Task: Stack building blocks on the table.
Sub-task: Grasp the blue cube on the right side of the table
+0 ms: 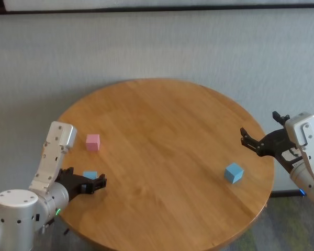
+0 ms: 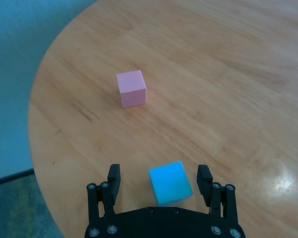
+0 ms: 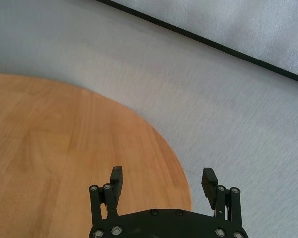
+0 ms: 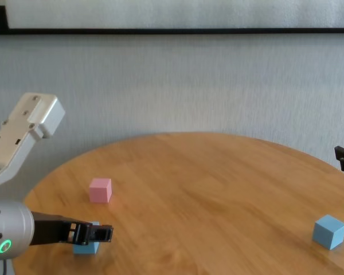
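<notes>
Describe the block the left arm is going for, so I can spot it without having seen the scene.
On the round table, look at its left near edge, where the left end effector sits open. The blue cube lies between its fingers. A pink cube sits just beyond; the other blue cube lies far right.

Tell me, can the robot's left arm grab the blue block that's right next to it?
Probably yes. The left gripper is open, and the light blue block already sits between its fingers on the table. Nothing blocks it; the pink block stands apart, farther off.
</notes>
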